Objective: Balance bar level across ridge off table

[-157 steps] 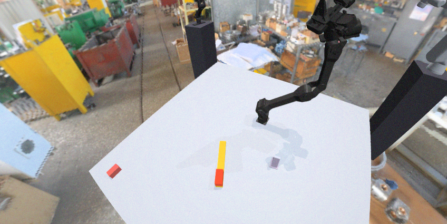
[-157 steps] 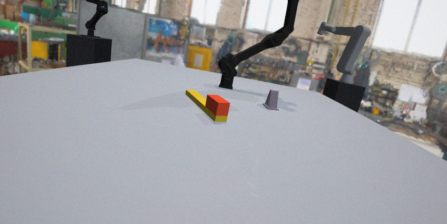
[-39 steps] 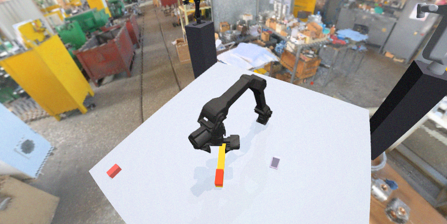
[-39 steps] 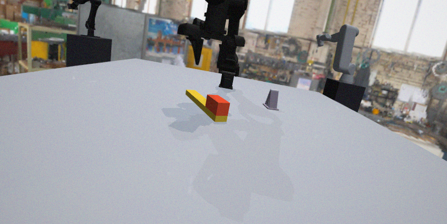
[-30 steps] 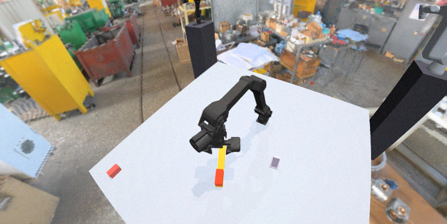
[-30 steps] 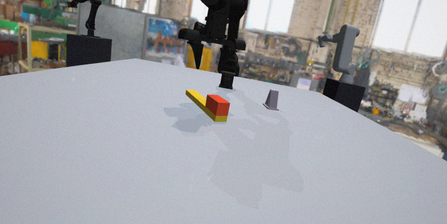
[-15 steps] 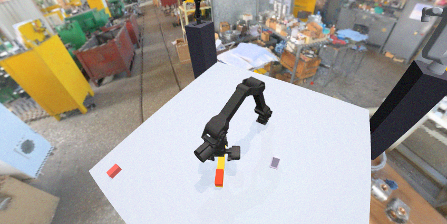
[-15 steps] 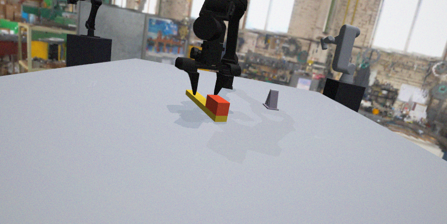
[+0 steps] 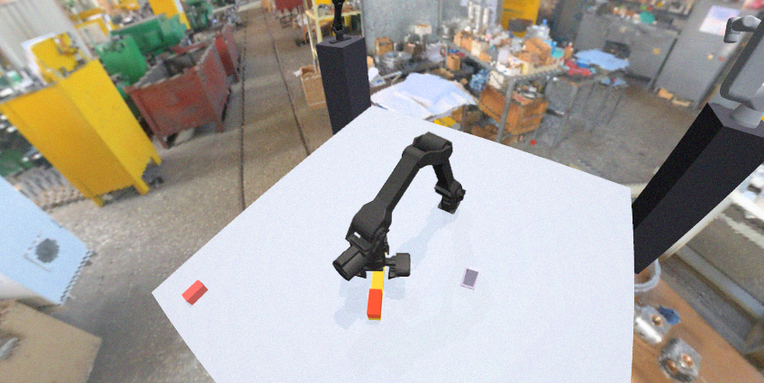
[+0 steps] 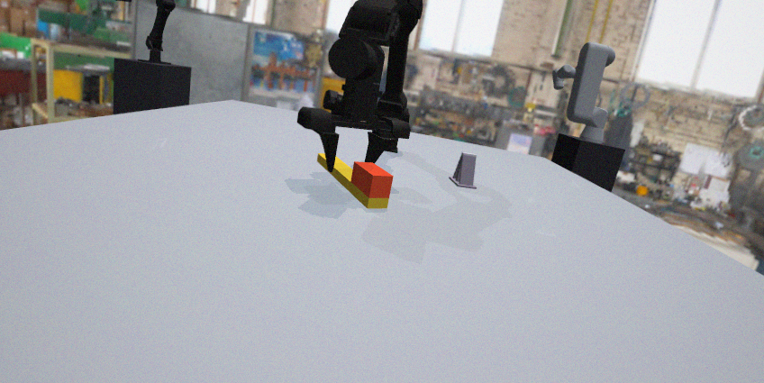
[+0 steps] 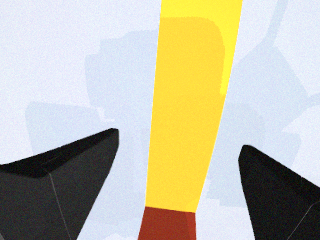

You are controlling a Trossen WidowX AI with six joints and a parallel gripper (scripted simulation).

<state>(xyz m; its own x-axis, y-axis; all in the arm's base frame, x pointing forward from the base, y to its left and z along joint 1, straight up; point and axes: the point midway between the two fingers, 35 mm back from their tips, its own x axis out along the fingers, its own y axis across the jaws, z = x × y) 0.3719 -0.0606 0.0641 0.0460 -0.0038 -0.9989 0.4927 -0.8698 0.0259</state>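
Note:
The yellow bar (image 9: 377,280) (image 10: 344,172) (image 11: 186,100) lies flat on the table, with a red block (image 9: 374,302) (image 10: 371,180) (image 11: 167,226) on top at its near end. My gripper (image 9: 378,275) (image 10: 349,166) (image 11: 180,144) is open and points down over the bar. Its fingers stand on either side of the yellow part, behind the red block, with a gap on each side in the wrist view. The grey ridge (image 9: 470,277) (image 10: 466,168) stands apart from the bar, to its right in the top and exterior views. The arm hides the bar's far end in the top view.
A separate red block (image 9: 195,291) lies near the table's left corner in the top view. Two other arms stand on dark pedestals (image 9: 342,78) (image 9: 696,186) beyond the table's edges. The white table (image 9: 509,336) (image 10: 214,282) carries the objects.

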